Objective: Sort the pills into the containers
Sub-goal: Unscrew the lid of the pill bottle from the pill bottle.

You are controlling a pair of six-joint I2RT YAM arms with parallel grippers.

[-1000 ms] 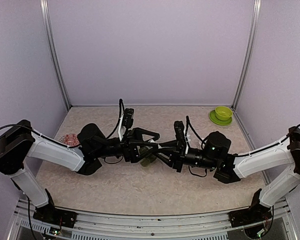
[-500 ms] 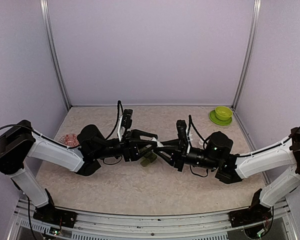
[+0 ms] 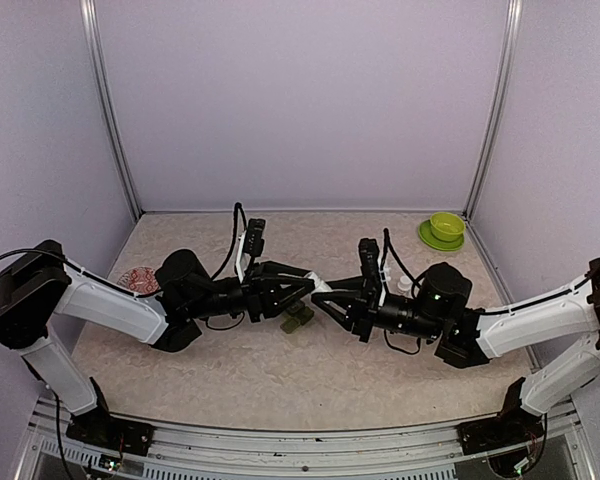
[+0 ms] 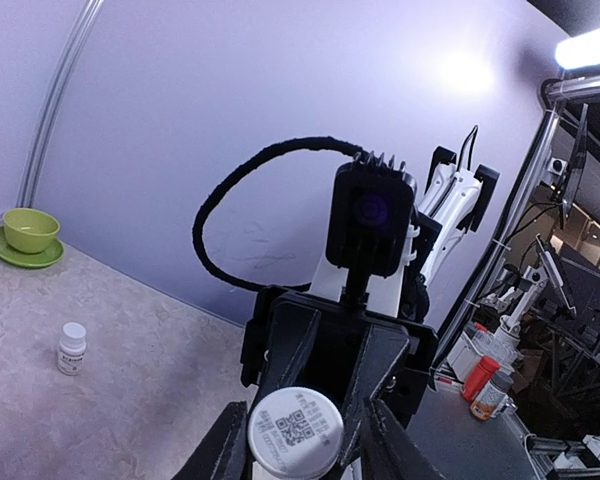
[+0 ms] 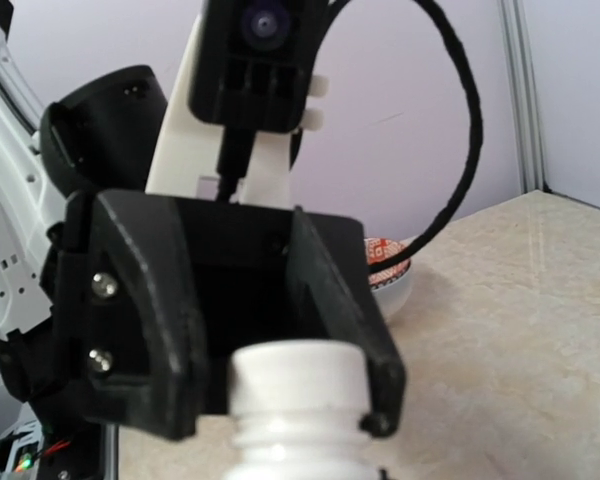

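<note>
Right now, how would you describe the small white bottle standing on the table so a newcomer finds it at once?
Start at the lime-green bowl on its saucer at the far right corner of the table. Nearer the arms from it, the small white bottle stands upright and alone. Unlike the other white bottle, nothing grips it.

You have a white pill bottle (image 4: 294, 432), a black QR code printed on its round end; a lime-green bowl (image 3: 446, 224) on a matching saucer (image 3: 429, 238); dark green containers (image 3: 298, 319); a red-patterned dish (image 3: 137, 279); a beige marbled table (image 3: 280, 380).
</note>
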